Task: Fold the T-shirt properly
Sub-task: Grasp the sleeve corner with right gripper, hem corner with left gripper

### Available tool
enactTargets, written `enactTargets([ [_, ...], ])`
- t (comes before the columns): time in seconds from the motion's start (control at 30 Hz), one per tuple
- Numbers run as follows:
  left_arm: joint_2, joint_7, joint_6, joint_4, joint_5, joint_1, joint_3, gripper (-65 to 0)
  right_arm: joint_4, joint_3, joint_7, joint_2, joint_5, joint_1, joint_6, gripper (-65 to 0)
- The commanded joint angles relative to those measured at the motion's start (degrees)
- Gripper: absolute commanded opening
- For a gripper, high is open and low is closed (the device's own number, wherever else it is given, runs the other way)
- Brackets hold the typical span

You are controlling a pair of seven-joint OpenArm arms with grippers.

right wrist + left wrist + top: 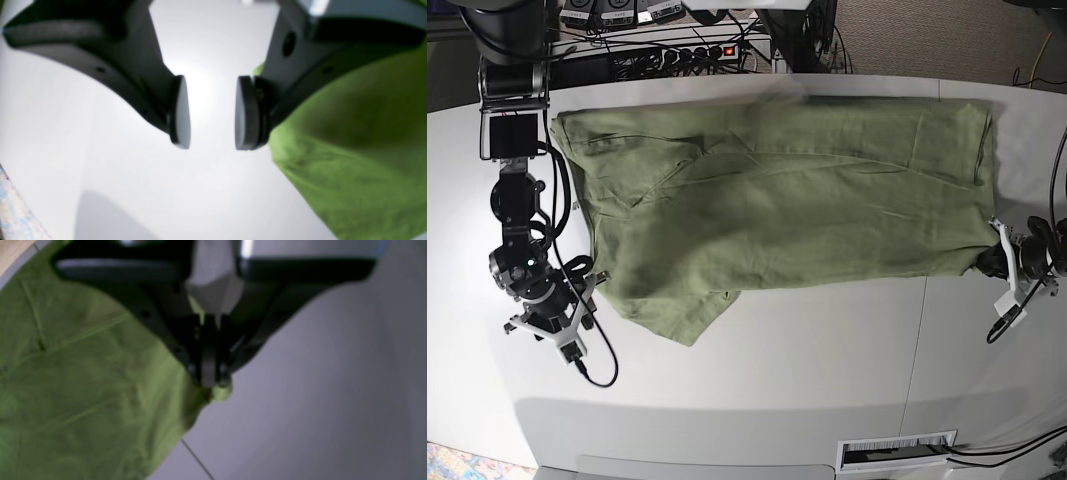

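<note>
Two arms work one garment. We take the T-shirt (777, 200) as our landmark and read outward from the near edge of the bench (767, 370).

Nearest us in the base view, the bench is bare white below the shirt's lower hem, with a slotted vent panel (897, 452) set at its front edge.

Next back, the right gripper (577, 300) sits just beside the shirt's lower corner on that view's left. Right wrist view: its fingers (180, 111) stand well apart, nothing between them, only white bench showing through the gap; green cloth lies just beside the outer finger, not in the grip.

At about the same depth, at the shirt's opposite lower corner, the left gripper (1002, 262) meets the cloth edge. Left wrist view, blurred: its fingers (208, 370) are pressed together, a small nub of green fabric showing at their tips. We read that as clamped on the T-shirt's corner.

The T-shirt itself lies spread across the middle and far part of the bench, long side running left to right, wrinkled, with a loose flap hanging toward us near the right gripper's corner.

Beyond the shirt's far edge: a power strip (697, 50) with a red lit switch, cables, and dark equipment past the bench.
</note>
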Motion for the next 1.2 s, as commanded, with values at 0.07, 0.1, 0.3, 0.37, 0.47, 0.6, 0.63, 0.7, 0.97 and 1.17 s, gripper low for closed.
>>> enactTargets([
  [0.07, -1.57, -0.85, -0.03, 0.68, -0.66, -1.38, -0.61, -65.0, -4.39, 0.37, 3.06, 0.55, 1.73, 4.15, 1.42, -41.8],
  [0.1, -1.57, -0.85, -0.03, 0.68, -0.63, -1.38, -0.61, -65.0, -5.99, 0.37, 3.58, 0.31, 2.05, 4.83, 2.03, -41.8],
  [0.3, -1.57, -0.87, -0.03, 0.68, -0.63, -1.38, -0.61, -65.0, -15.02, 0.37, 6.19, -2.67, 1.40, 8.17, 4.48, -41.8],
  [0.37, -1.57, -0.87, -0.03, 0.68, -0.63, -1.38, -0.61, -65.0, -17.68, 0.37, 6.95, -3.74, 0.79, 9.18, 4.85, -41.8],
  [0.47, -1.57, -0.87, -0.03, 0.68, -0.63, -1.38, -0.61, -65.0, -20.90, 0.37, 8.68, -5.27, -1.88, 10.47, 5.01, -41.8],
  [0.6, -1.57, -0.85, -0.03, 0.68, -0.61, -1.38, -0.61, -65.0, -23.76, 0.39, 10.49, -6.05, -4.13, 11.26, 4.98, -41.8],
  [0.63, -1.57, -0.85, -0.03, 0.68, -0.61, -1.38, -0.61, -65.0, -24.00, 0.39, 10.49, -6.05, -4.15, 11.17, 4.98, -41.8],
  [0.7, -1.57, -0.90, -0.03, 0.68, -0.63, -1.38, -0.61, -65.0, -25.05, 0.39, 10.27, -6.03, -4.15, 11.15, 5.01, -41.8],
  [0.97, -1.60, -0.85, -0.03, 0.68, -0.61, -1.38, -0.61, -65.0, -30.56, 0.39, 9.03, -6.05, -4.15, 10.86, 5.01, -46.5],
  [1.17, -1.57, -0.87, -0.03, 0.68, -0.61, -1.38, -0.61, -65.0, -30.45, 0.39, 9.03, -6.03, -4.15, 11.82, 5.01, -53.7],
])
